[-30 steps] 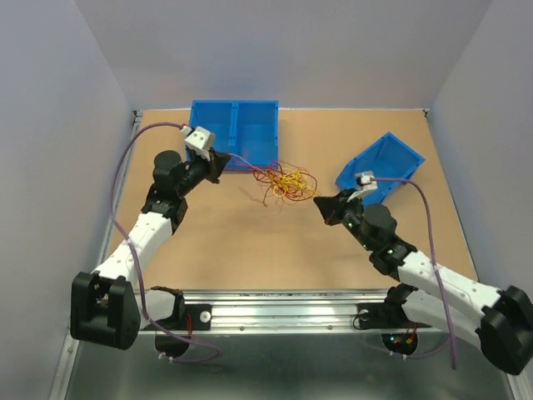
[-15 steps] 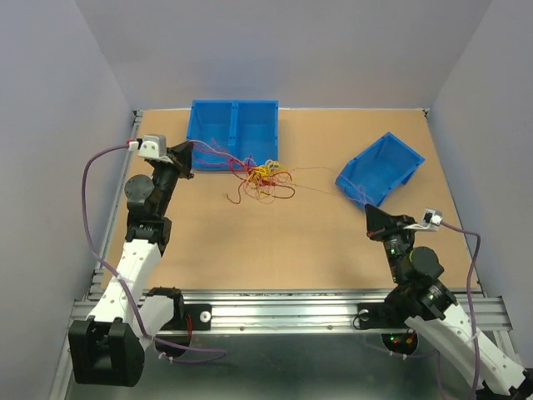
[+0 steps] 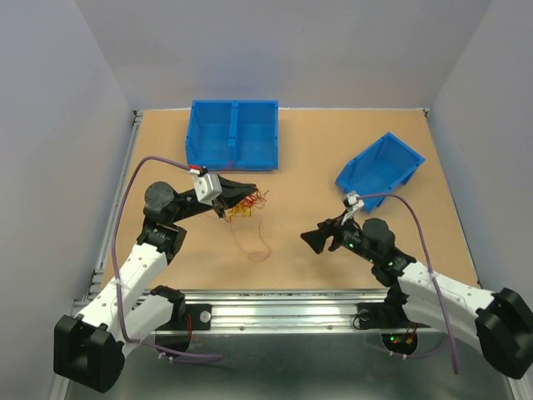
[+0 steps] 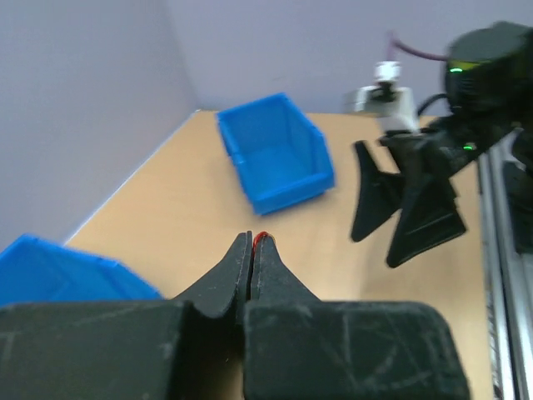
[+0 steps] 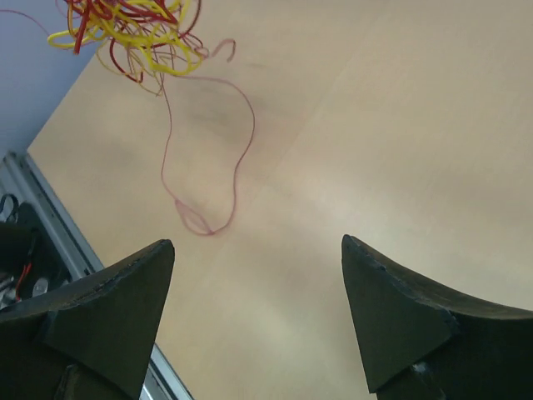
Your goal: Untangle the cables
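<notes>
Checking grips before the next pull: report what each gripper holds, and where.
The left gripper pinches the cables by a red strand at its very tip; the right gripper is open, holding nothing.

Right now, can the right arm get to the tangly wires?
Probably yes. The right gripper is open and points at the cables hanging from the left gripper, with only table between them.

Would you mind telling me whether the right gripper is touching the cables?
Apart. The right wrist view shows the right gripper open, with table visible between it and the cables.
</notes>
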Controlling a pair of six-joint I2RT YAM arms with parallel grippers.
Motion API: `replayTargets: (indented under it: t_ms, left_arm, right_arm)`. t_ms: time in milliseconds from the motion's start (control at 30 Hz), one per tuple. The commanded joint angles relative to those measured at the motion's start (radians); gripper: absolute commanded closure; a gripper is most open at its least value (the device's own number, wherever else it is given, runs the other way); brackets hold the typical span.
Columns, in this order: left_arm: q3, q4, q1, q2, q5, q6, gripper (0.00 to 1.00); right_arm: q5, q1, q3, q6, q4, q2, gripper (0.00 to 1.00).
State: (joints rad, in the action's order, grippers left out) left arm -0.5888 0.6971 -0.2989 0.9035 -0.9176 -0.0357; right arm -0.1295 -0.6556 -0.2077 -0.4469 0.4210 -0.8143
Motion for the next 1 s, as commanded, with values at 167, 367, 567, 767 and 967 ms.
replayTargets:
  t_ms: [167,367,567,767,967]
  left_arm:
    - [-0.017,-0.05,-0.12,-0.049,-0.182,-0.122,0.95]
    - [-0.039,-0.067,-0.149,-0.011,-0.259,-0.104,0.95]
    - [-0.036,-0.087,-0.149,-0.037,-0.149,-0.135,0.95]
    - [-0.026,-0.091,-0.151,-0.039,0.092,-0.158,0.3]
    - [-0.104,-0.197,-0.157,0.089,0.01,-0.233,0.01]
  right_arm:
    - [-0.131,-0.113,-0.13,0.138,0.412,-0.314,0.13]
    - [-0.134,-0.212,-0.254,0.209,0.481,-0.535,0.35]
    - [-0.206,-0.263,-0.289,0.212,0.502,-0.564,0.99]
    - [-0.043,-0.263,-0.178,0.176,0.493,-0.389,1.0]
    - [0.288,-0.263,-0.104,0.068,0.337,-0.156,1.0]
